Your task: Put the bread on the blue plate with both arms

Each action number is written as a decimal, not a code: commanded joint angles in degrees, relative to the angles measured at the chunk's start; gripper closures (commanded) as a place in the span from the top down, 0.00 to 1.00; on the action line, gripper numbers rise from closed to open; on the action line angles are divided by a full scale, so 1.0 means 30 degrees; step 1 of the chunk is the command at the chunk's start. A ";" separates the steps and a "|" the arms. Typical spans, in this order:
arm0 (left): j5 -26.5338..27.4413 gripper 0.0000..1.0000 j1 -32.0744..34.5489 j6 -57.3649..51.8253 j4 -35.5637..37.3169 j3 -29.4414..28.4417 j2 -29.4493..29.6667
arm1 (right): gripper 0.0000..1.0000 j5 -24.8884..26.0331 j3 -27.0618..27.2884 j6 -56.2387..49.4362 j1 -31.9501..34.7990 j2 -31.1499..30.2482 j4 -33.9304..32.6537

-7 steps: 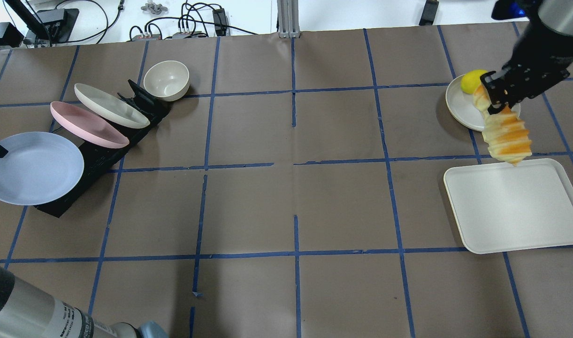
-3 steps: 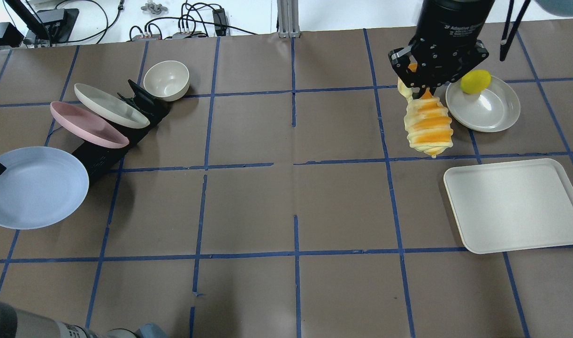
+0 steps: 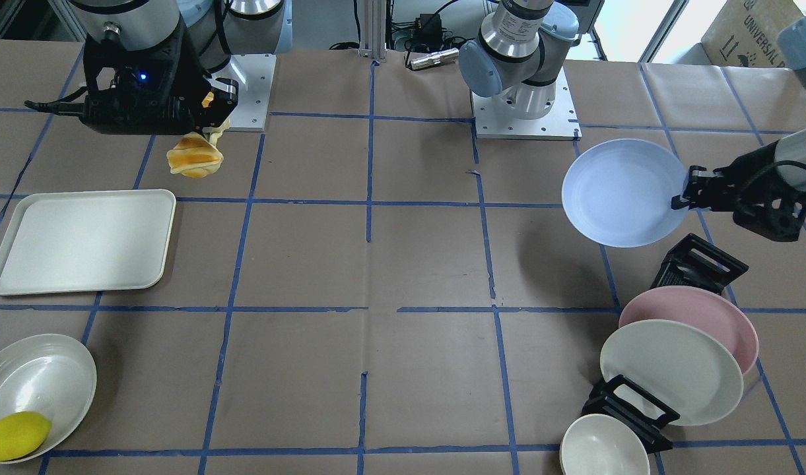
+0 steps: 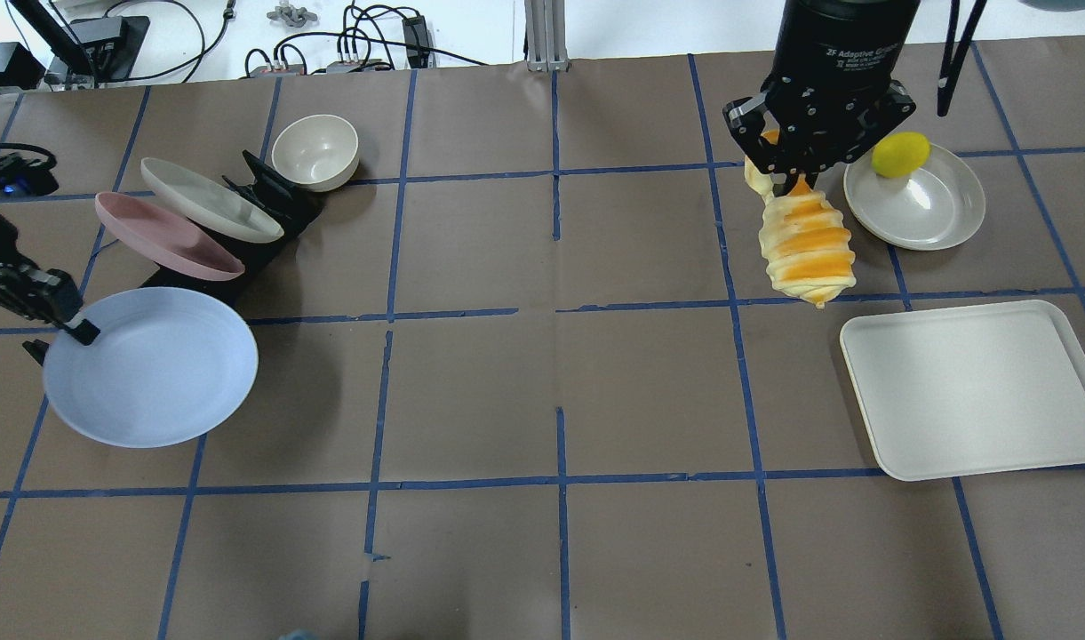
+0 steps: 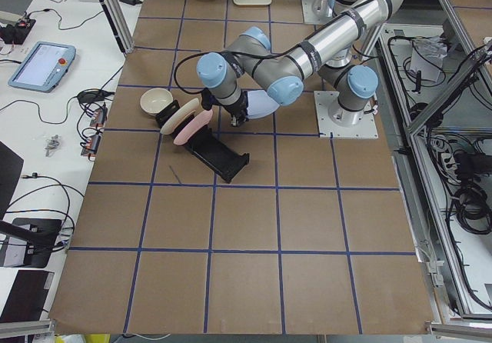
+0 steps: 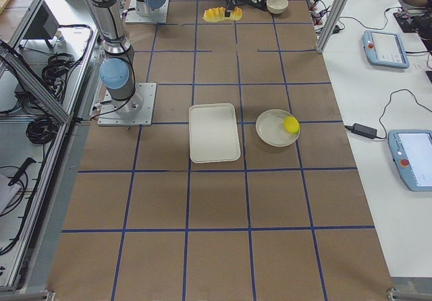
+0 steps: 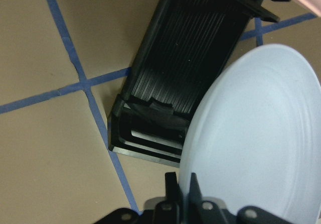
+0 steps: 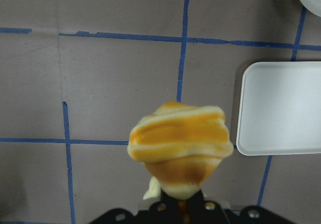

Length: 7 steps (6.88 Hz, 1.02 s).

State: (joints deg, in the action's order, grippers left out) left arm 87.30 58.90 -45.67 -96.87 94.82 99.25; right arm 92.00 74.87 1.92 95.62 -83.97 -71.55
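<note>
My right gripper is shut on one end of the bread, a golden-orange segmented loaf that hangs downward above the table, just left of the white dish. The bread shows in the middle of the right wrist view and also shows in the front view. My left gripper is shut on the rim of the blue plate and holds it in the air, tilted, in front of the black rack. The plate shows in the front view and in the left wrist view.
A black dish rack holds a pink plate and a white plate, with a cream bowl behind. A white dish holds a lemon. A white tray lies at the right.
My left gripper has carried the blue plate off the rack, rightward and toward the robot. My right gripper has carried the bread left, from over the white dish and tray.
</note>
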 commanded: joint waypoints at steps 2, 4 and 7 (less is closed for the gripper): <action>-0.4383 0.09 0.4465 0.5538 0.1573 0.0355 0.0514 | 0.01 0.0036 0.0004 -0.0082 0.0004 0.0039 0.0235; -0.4782 0.09 0.7192 0.7949 0.4466 0.0327 0.1946 | 0.01 0.0036 0.0033 -0.0112 0.0003 0.0069 0.0265; -0.6452 0.09 1.0618 1.2655 0.9542 0.0328 0.4645 | 0.01 0.0065 0.0149 -0.0141 0.0003 0.0127 0.0265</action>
State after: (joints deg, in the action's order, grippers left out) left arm 68.77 86.26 -14.26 -73.85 95.78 110.68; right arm 92.13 75.10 1.56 95.62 -83.70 -70.75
